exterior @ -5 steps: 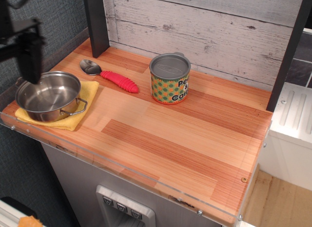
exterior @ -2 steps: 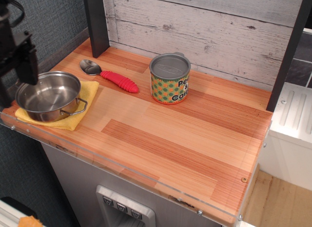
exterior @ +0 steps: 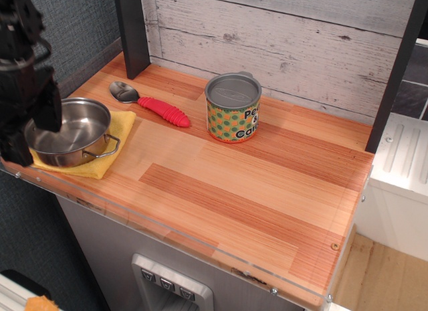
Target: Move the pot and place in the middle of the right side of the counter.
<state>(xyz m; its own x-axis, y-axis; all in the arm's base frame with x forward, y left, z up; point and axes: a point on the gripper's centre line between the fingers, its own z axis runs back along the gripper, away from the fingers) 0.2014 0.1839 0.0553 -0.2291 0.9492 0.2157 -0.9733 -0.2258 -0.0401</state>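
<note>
The shiny steel pot with wire loop handles sits on a yellow cloth at the left end of the wooden counter. My black gripper hangs over the pot's left rim. One finger is over the left of the pot's inside and the other at the front-left, outside the pot. The jaws stand apart, holding nothing. The pot's left edge and left handle are hidden behind the gripper.
A lidded green-orange patterned can stands at the back centre. A spoon with a red handle lies between the can and the pot. A dark post rises at the back left and another at the right. A clear acrylic strip lines the front edge.
My gripper has come down and slightly right, from above the pot's back-left to low over its left rim. The pot, can and spoon have not moved.
</note>
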